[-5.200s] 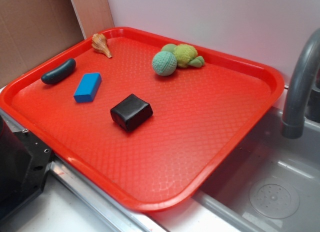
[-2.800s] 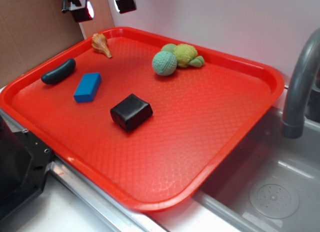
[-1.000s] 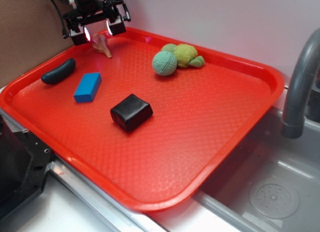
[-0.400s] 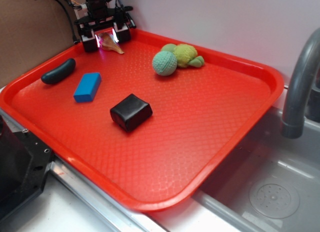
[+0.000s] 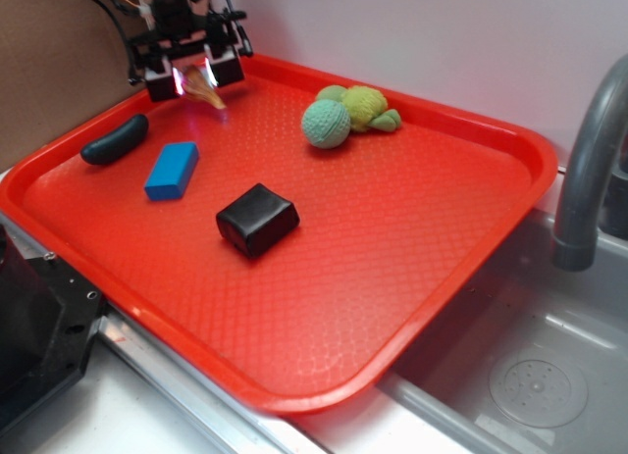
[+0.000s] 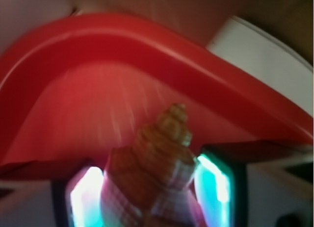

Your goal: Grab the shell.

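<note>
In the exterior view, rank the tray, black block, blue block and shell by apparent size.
1. Tray, by far the largest.
2. Black block.
3. Blue block, close to the black block and farther from the camera, so unsure.
4. Shell, smallest, partly hidden by the claw.

Shell (image 5: 203, 84) between tool (image 5: 191, 75) fingers over tray (image 5: 412, 228)

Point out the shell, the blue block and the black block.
shell (image 6: 152, 173): wrist view, ridged middle of its body, between the hand's lit pads.
blue block (image 5: 173, 170): exterior view, centre of its top face.
black block (image 5: 257, 219): exterior view, centre of its top face.
</note>
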You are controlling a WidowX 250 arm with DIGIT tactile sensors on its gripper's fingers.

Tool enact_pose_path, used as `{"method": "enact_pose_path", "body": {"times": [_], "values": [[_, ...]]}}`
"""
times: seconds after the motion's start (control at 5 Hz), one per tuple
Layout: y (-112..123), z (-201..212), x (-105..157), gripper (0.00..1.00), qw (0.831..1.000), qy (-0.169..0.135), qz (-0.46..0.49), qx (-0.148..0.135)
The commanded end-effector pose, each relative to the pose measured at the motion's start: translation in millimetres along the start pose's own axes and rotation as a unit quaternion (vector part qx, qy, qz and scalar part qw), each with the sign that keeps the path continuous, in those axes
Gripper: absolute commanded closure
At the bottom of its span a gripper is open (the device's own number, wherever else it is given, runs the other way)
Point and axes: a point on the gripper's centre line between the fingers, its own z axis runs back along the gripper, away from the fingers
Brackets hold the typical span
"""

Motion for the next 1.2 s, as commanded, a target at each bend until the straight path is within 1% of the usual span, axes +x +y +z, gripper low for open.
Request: {"method": "enact_pose_path", "body": {"times": [0.0, 0.2, 0.4, 0.6, 0.8, 1.0], "values": [[5, 61, -49, 1.0, 0.975, -0.015, -0.2, -0.097], [-1, 65, -60, 1.0, 0.942, 0.028, -0.315, -0.109], [-14, 65, -75, 1.0, 0.894, 0.07, -0.425, -0.12], [-21, 71, -77, 1.0, 0.885, 0.077, -0.445, -0.115], [-52, 83, -93, 1.0, 0.877, 0.019, -0.477, -0.052], [-49, 100, -101, 1.0, 0.872, 0.001, -0.488, -0.044]]}}
